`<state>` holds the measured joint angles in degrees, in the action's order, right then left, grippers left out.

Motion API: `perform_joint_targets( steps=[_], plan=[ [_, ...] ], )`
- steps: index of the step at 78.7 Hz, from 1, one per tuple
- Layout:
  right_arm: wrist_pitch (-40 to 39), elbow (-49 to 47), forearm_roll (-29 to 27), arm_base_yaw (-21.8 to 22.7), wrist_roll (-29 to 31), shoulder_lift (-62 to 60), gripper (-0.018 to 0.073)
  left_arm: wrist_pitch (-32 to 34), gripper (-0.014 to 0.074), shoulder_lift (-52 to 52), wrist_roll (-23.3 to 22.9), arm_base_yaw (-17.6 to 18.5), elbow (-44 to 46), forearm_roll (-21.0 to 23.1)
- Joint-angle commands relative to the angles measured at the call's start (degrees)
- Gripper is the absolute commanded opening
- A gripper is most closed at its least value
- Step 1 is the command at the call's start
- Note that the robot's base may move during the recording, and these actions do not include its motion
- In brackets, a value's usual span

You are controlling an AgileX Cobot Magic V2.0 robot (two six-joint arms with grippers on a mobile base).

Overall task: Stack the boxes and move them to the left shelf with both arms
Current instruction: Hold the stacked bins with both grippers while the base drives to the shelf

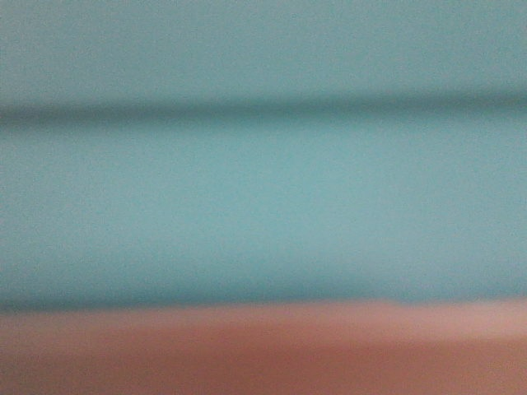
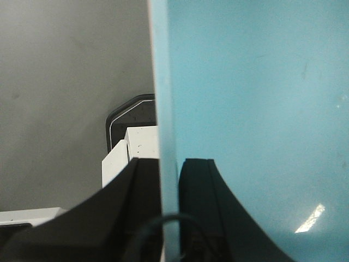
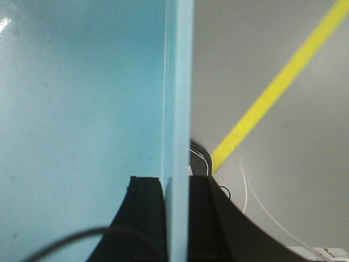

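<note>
Wrist views are showing the left gripper (image 2: 170, 164) and right gripper (image 3: 175, 180) each clamping narrowly on opposite walls of the blue bin (image 1: 263, 206), the pink bin (image 1: 263, 354) sitting just beneath it, so uneven arm motion is risking those thin walls slipping free.

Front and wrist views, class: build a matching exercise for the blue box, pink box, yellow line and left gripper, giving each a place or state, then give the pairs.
1 blue box
2 pink box
3 yellow line
4 left gripper

A runs diagonally in the right wrist view
B shut on the blue box's wall
C fills most of the front view
D strip along the front view's bottom

Pairs: 1-C, 2-D, 3-A, 4-B
</note>
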<state>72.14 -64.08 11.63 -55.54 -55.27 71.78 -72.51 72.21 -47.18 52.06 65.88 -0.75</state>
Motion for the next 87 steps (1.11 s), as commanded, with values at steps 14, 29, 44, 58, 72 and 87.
perform_joint_targets(
  steps=[14, 29, 44, 58, 72, 87],
  plan=[
    [0.4, -2.2, -1.0, -0.3, 0.3, -1.7, 0.0067, -2.4, -0.0004, -1.9, 0.4, 0.7, 2.3, 4.9],
    [0.5, -2.2, -1.0, -0.3, 0.3, -1.7, 0.0067, -2.4, -0.0004, -1.9, 0.4, 0.7, 2.3, 6.9],
    [0.6, -2.2, -1.1, -0.3, 0.3, -1.7, 0.0067, -2.3, -0.0004, -1.6, 0.4, 0.7, 2.3, 7.4],
    [0.8, -2.2, -1.0, -0.3, 0.3, -1.7, 0.0067, -2.3, -0.0004, -1.5, 0.4, 0.7, 2.3, 7.8],
    [0.9, -2.2, -1.0, -0.3, 0.3, -1.7, 0.0067, -2.3, -0.0004, -1.5, 0.4, 0.7, 2.3, 8.6],
    [1.0, -2.2, -1.0, -0.3, 0.3, -1.7, 0.0067, -2.2, -0.0004, -1.5, 0.4, 0.7, 2.3, 9.8]
  ],
)
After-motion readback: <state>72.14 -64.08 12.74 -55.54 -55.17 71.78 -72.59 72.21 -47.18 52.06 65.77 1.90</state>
